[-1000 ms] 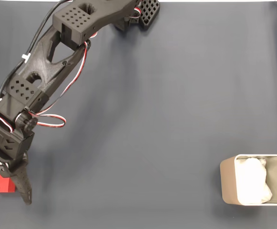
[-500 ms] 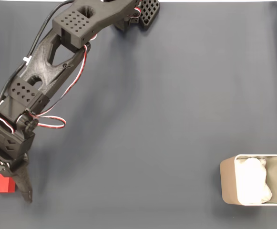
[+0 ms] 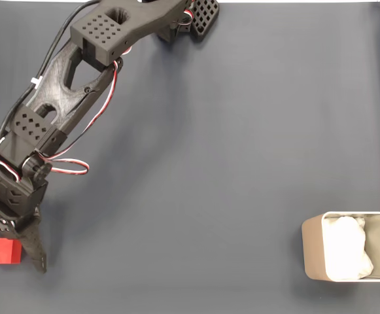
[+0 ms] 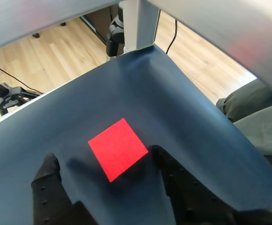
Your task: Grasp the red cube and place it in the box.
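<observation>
While the black 3D-printed arm (image 3: 65, 104) is stretched from its base at the top edge of the fixed view down toward the lower left corner, the small bright red matte cube (image 3: 0, 251) is seen resting on the dark blue-grey table cover (image 3: 209, 163), at the far left and well apart from the beige rectangular box with rounded corners (image 3: 312, 247). That box is placed near the lower right corner of the fixed view, upright, with crumpled white lining (image 3: 346, 247) visible inside it.

The black two-finger gripper (image 4: 103, 164) is spread apart. In the wrist view, the cube (image 4: 118, 148) is shown between the two fingers, with one dark fingertip (image 4: 49, 166) to its left and the other (image 4: 161, 157) just beside its right corner. A strip of table cover is visible between the cube and the left fingertip; whether the right fingertip is touching the cube cannot be told. The cube is turned diagonally relative to the fingers, one corner pointing toward the camera.

In the fixed view, one pointed black finger (image 3: 34, 252) is seen just right of the cube, and red and white wires (image 3: 69, 163) are looped beside the wrist above the cube.

Beyond the cube in the wrist view, a metal table leg (image 4: 136, 23) and a light wooden floor (image 4: 42, 51) are visible past the table cover's edge.
</observation>
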{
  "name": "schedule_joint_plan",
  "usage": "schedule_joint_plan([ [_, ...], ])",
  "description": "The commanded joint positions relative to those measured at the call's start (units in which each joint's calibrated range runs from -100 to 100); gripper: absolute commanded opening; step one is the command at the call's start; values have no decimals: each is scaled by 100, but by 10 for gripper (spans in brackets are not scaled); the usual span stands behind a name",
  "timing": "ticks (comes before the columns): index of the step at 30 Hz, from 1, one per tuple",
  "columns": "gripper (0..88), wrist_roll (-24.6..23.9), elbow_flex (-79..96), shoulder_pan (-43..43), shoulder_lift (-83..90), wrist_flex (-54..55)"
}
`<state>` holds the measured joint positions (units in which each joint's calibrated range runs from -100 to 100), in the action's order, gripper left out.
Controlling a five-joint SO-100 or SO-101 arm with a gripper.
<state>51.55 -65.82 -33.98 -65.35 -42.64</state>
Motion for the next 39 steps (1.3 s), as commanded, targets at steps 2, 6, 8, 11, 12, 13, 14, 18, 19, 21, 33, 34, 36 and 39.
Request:
schedule_joint_plan([
  [2,450,-39,-78,95,530,-39],
  [6,450,-54,-5,131,599,-39],
  [8,451,-68,13,152,634,-39],
  [11,451,-83,59,187,694,-39],
  [12,451,-88,59,195,712,-39],
  [13,451,-98,59,202,720,-39],
  [14,451,-98,59,209,729,-39],
  [18,452,-107,59,244,764,-39],
  [19,452,-107,59,244,772,-39],
  [21,452,-107,59,258,781,-39],
  [33,452,-107,59,301,859,-64],
  [34,452,-103,59,301,868,-64],
  [36,450,-88,59,308,868,-80],
  [39,447,-78,59,315,876,-121],
])
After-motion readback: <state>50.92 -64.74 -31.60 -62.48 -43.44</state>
